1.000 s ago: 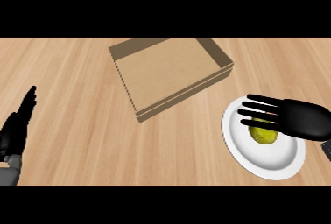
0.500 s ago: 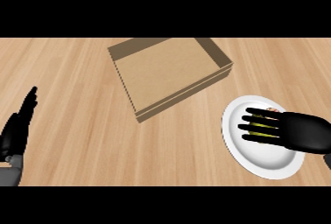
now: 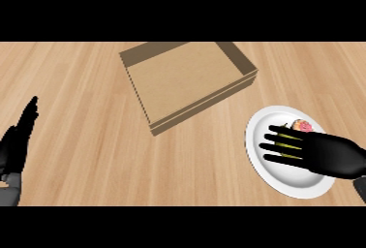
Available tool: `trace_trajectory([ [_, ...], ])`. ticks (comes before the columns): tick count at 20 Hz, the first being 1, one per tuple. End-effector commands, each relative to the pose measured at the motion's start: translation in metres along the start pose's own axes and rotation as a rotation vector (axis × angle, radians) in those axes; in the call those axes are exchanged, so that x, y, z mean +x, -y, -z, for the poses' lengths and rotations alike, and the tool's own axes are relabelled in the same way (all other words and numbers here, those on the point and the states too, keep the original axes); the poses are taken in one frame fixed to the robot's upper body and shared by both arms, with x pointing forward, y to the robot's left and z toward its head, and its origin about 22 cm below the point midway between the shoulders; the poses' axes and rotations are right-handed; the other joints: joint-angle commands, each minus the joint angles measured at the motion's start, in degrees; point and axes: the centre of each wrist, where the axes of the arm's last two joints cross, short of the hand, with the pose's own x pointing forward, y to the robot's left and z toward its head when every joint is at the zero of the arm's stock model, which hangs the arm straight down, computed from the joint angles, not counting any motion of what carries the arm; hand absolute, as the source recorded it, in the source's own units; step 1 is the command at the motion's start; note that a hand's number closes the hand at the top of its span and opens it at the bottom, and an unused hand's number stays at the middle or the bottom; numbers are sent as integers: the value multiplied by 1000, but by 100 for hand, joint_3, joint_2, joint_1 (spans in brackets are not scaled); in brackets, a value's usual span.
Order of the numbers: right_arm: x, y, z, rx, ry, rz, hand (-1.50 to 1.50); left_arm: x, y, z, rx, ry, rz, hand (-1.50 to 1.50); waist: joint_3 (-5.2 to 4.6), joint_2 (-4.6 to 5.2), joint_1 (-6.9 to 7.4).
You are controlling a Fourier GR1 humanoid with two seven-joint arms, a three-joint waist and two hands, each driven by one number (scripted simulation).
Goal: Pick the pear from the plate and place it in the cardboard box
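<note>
A white plate (image 3: 270, 166) lies on the wooden counter at the right. My right hand (image 3: 325, 152) rests over it, fingers spread and pointing left. They cover the yellow-green pear (image 3: 289, 145), which shows only in slivers between the fingers; a separate pinkish thing lies on the plate behind it. The fingers lie on top of the pear and I cannot see them curled round it. The open cardboard box (image 3: 187, 80) sits at upper centre, up and left of the plate. My left hand (image 3: 18, 143) rests open at the left edge, fingers up.
Bare wooden counter lies between the box and the plate and across the lower middle. The box stands turned at an angle, its low walls raised above the counter.
My right hand has come down and slightly toward me onto the plate, so its fingers now cover most of the pear. The left hand, box and plate have stayed put.
</note>
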Motion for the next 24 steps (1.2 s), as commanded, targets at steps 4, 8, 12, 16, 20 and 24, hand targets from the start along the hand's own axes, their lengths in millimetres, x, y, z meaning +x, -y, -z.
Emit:
trace_trajectory([
  [4,9,-25,31,25,-15,-24,-150,-2,-4,-5,-11,11,-15,0,0,4,22],
  [8,-5,-16,33,-140,-7,-96,150,-6,-11,6,1,2,-1,0,2,12,18],
  [12,-15,-19,36,-223,-29,-131,150,7,-5,5,2,7,-3,0,4,14,33],
  [16,-10,-11,44,-309,-26,-180,150,4,6,2,6,10,14,0,2,6,14],
  [20,-10,-17,32,-331,-454,76,150,-1,0,0,12,-2,-1,0,-8,-8,-43],
  [24,30,-83,1,-228,-1025,511,150,-2,-9,1,58,-21,-3,0,-15,60,-391],
])
